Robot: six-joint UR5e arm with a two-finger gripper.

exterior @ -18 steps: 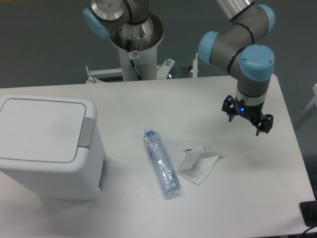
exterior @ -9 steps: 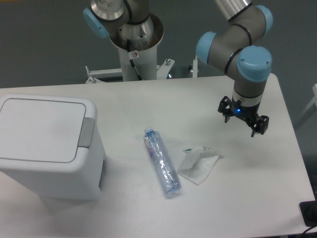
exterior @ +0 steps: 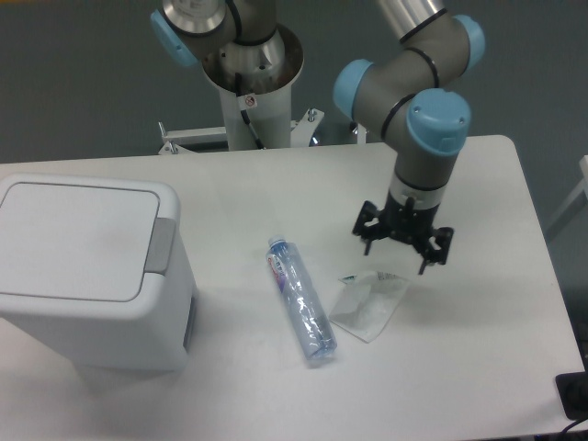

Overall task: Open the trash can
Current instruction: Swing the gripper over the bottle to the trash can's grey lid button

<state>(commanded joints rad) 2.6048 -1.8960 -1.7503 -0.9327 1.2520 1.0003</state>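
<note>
Trash can (exterior: 87, 266): large boxy white plastic bin with rounded corners, standing at the left end of the table; its flat hinged lid lies shut and flush.
Table (exterior: 276, 184): smooth white top with a rounded far right corner, carrying everything below.
Arm (exterior: 418, 83): grey tubular links with pale blue joint caps, reaching down from the upper right; its wrist points straight down above the table's middle right.
Bottle (exterior: 300, 300): clear, crinkled plastic cylinder with a blue tint and a printed label near its neck, lying on its side between the trash can and the wrapper.
Wrapper (exterior: 369, 301): flat, translucent white pouch, creased, lying just right of the bottle.
Push tab (exterior: 162, 243): smooth grey strip on the lid's right edge, facing the bottle.
Gripper (exterior: 403, 243): black, two-fingered, spread apart and holding nothing; it hangs just above the far edge of the wrapper, well apart from the trash can.
Step in hand: judged as the approach; no contact with the trash can is made.
Next move: likely a leftward travel over the bottle, then a downward press of a fingertip on the push tab to release the lid.
</note>
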